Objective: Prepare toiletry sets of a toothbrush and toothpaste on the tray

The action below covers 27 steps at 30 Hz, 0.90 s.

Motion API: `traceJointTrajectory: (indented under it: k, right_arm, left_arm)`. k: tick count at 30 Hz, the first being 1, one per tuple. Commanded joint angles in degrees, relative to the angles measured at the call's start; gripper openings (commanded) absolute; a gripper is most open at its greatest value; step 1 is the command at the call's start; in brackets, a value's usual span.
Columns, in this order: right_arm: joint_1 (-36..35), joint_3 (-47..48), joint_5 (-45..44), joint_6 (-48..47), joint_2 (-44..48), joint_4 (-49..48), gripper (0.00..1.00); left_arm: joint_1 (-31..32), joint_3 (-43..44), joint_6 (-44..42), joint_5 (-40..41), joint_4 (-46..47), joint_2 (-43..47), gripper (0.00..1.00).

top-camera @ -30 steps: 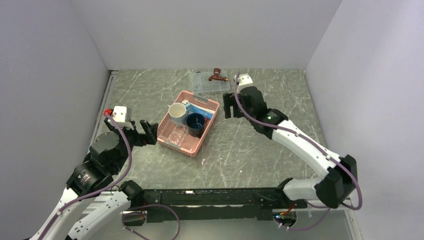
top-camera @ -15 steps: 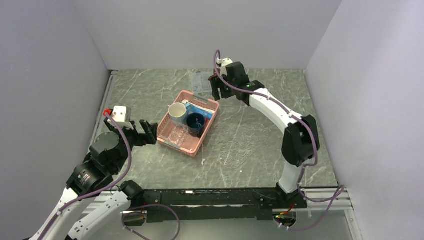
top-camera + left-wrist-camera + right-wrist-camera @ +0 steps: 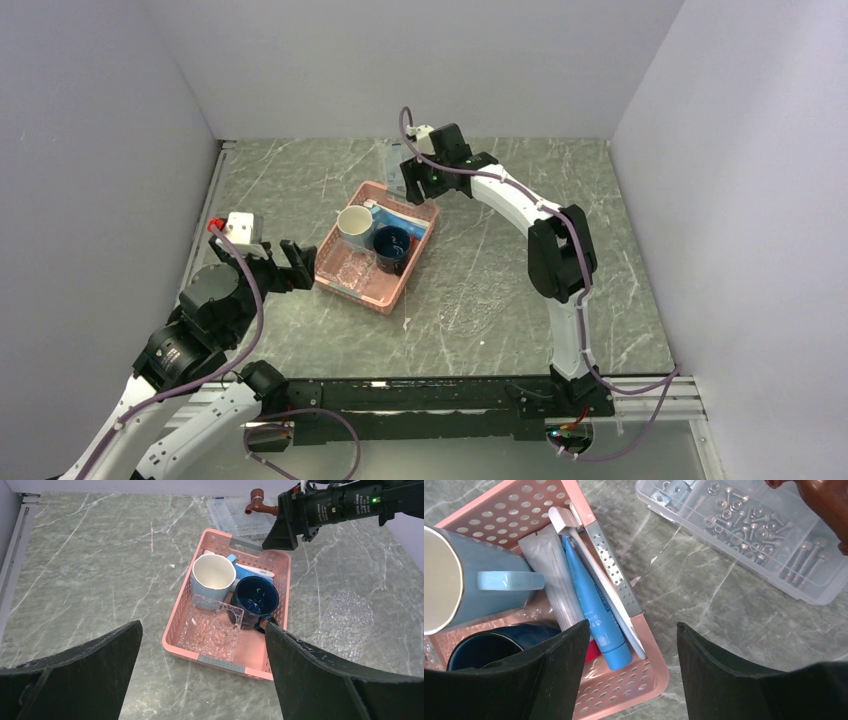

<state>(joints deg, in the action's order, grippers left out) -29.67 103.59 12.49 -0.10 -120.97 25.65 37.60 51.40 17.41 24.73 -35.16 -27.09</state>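
Right end effector [image 3: 630, 627] over the far end of the basket [image 3: 176, 622], jaws apart, gripping nothing. Below it, toothpaste [image 3: 596, 615] and toothbrush [image 3: 597, 580] side by side, touching, along the basket's far end, next to a pale mug [image 3: 213, 572] and a dark mug [image 3: 256, 597]. Tray [image 3: 210, 632] in the basket's near end, just beside both mugs. Left end effector [image 3: 202, 630] wide apart, empty, near the basket's left side. Screw box [image 3: 744, 535] on the desk [image 3: 90, 570] beyond.
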Motion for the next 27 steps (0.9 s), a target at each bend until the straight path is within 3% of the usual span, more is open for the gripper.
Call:
traceJointTrajectory:
  k: [1, 20, 27]
  right_arm:
    - [0.05, 4.13, 2.5, -2.83, -0.81, -2.15, 0.66]
    - [-3.29, 18.34, 2.13, -6.85, -13.59, 0.34, 0.58]
    - [-4.08, 17.21, -0.17, -7.75, -13.92, -0.05, 0.53]
  left_arm:
    - [0.18, -0.42, -0.66, -1.1, 1.45, 0.71, 0.99]
    - [0.12, -0.17, -1.06, -0.94, 1.09, 0.04, 0.99]
    - [0.16, -0.33, -1.31, -0.97, 1.35, 0.2, 0.99]
